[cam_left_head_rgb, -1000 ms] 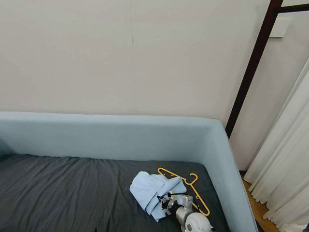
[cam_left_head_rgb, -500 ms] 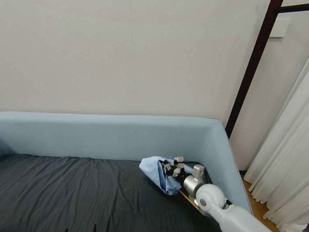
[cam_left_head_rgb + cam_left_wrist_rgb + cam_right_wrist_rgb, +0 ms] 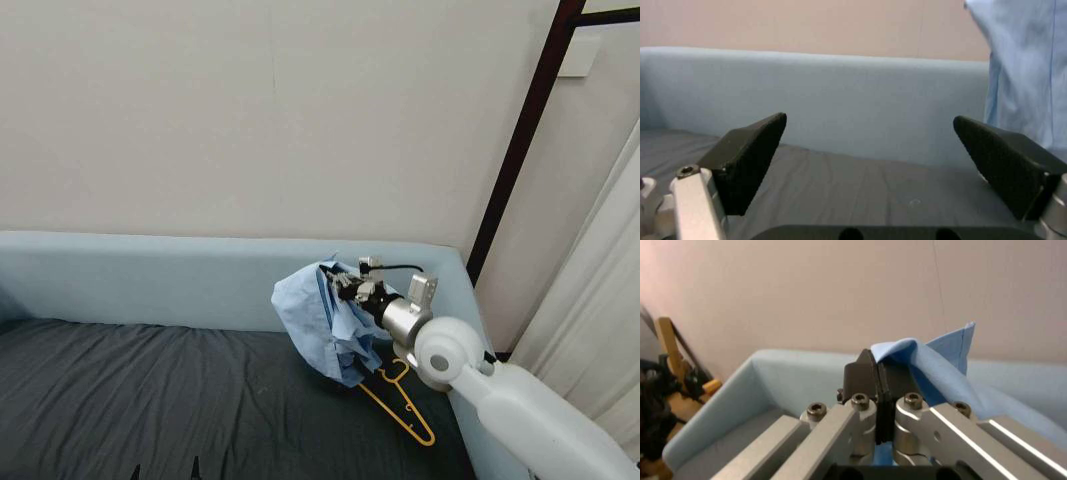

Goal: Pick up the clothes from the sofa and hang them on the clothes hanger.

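Note:
My right gripper [image 3: 338,284] is shut on a light blue garment [image 3: 310,322] and holds it in the air above the right end of the sofa seat, in front of the backrest. The cloth hangs down from the closed fingertips [image 3: 873,374], and the blue garment [image 3: 940,365] drapes past them in the right wrist view. An orange clothes hanger [image 3: 400,400] lies on the dark seat below the cloth. My left gripper [image 3: 887,160] is open, low over the seat, facing the backrest, with an edge of the garment [image 3: 1027,75] hanging off to one side.
The light blue sofa [image 3: 200,280] has a dark grey seat [image 3: 150,400] and a raised arm [image 3: 465,330] at the right. A dark pole [image 3: 520,140] and white curtains [image 3: 600,330] stand beyond that arm. A plain wall is behind.
My right gripper has risen from the seat up to backrest height, lifting the blue garment off the cushion. The orange hanger stayed on the seat and is uncovered.

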Controlling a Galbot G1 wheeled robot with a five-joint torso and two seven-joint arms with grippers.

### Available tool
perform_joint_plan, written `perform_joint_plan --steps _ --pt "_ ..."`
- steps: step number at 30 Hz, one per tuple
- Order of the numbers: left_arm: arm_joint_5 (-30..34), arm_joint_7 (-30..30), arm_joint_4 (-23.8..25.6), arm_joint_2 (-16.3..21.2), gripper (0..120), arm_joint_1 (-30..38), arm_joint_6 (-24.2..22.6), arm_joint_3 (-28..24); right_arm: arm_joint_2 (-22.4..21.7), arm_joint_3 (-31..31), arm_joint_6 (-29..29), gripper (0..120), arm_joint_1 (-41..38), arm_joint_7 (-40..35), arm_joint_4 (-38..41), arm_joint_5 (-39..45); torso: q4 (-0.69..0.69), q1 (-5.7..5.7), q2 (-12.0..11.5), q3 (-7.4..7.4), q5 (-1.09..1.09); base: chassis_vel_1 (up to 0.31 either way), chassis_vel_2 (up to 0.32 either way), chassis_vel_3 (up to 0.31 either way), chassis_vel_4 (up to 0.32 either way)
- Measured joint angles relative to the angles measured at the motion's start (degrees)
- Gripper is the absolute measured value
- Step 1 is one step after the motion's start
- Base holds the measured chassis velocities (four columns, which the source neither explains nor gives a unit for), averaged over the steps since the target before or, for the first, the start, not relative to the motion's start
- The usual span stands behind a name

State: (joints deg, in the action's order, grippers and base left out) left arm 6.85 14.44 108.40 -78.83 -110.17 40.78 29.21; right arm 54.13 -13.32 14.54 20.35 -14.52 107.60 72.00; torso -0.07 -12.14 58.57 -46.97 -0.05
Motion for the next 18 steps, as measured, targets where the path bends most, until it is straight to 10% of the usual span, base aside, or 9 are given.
perform_joint_plan --steps 18 --pt "1.49 -0.03 -1.40 1.44 98 1.51 0.02 0.05 9.47 -5.85 -4.05 0 -20.16 -11.95 -19.61 -2.04 -0.01 -0.01 -0.01 -0.01 0.00 0.000 0.000 0.000 0.000"
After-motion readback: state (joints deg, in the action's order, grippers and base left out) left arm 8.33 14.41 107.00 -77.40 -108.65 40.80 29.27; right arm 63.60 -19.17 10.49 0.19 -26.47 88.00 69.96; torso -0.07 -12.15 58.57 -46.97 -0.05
